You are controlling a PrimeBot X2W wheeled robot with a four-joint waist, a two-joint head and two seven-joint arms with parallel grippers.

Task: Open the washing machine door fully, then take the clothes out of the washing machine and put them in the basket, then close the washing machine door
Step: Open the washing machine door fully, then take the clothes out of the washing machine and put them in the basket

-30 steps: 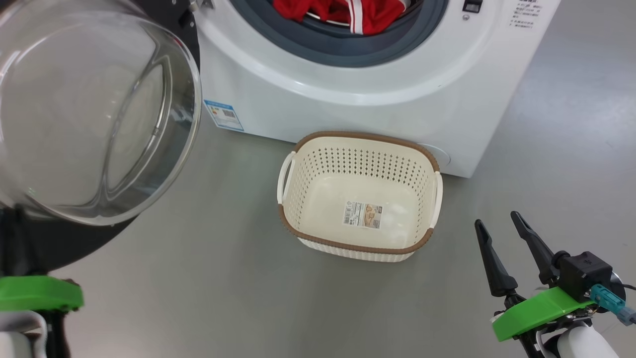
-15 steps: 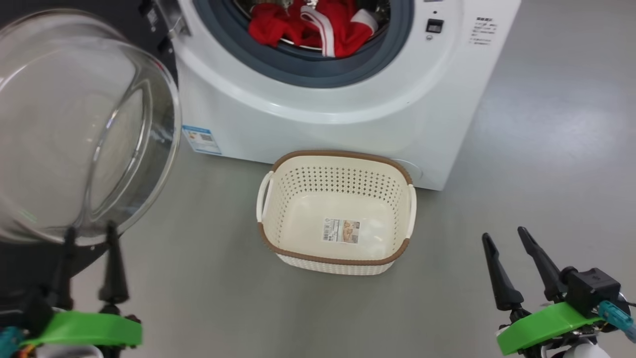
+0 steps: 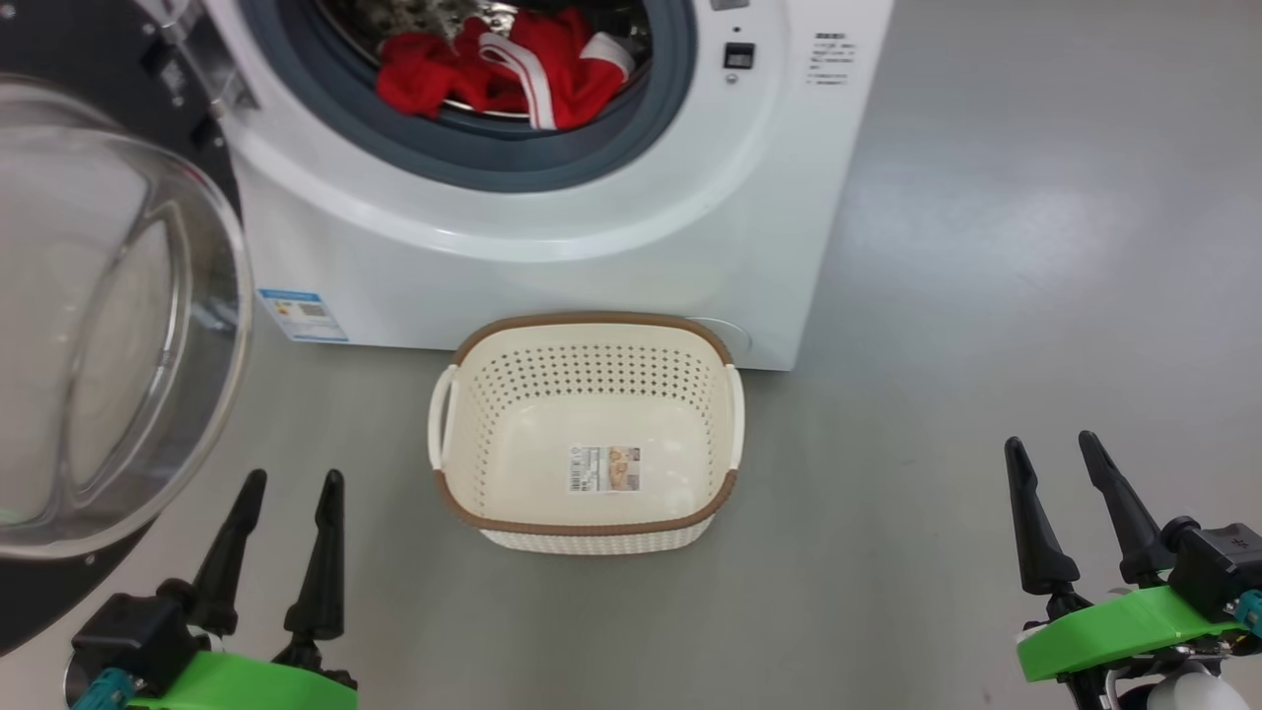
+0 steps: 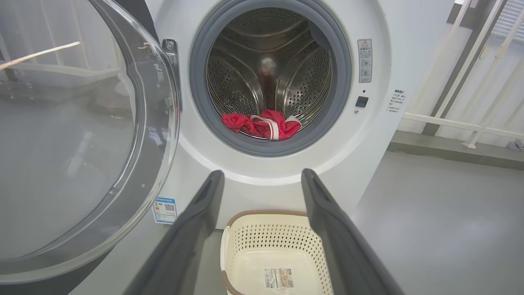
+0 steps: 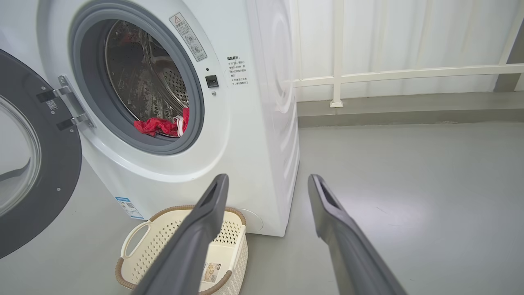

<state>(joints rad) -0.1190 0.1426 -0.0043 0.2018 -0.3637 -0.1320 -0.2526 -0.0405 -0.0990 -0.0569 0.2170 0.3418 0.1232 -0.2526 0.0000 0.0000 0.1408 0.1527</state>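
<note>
Left end effector: we see its two long dark fingers spread wide and gripping nothing. It sits low at the left of the head view, fingertips pointing up and near the door's lower edge but apart from it.
Right end effector: we see its fingers equally wide and likewise holding nothing. It is low at the right over the grey floor, well apart from the basket.
Basket: it stands upright on the floor between the two end effectors, directly below the drum opening, with a sticker on its bare bottom. Its far rim lies just beside the machine's base, and we cannot tell whether the two touch.
Washing machine door: it is swung open on the hinge at the left of the opening. Its bulging clear glass faces us in the head view, with the black rim around it.
Washing machine: we note a white front-loader with its opening uncovered, a grey gasket ringing the steel perforated drum, and a blue label low on the front panel.
Clothes: the red garment with white stripe trim lies inside the drum, bunched at the front of its bottom, against the gasket's inner lip.
Background: a white railing runs along the wall behind the machine.
</note>
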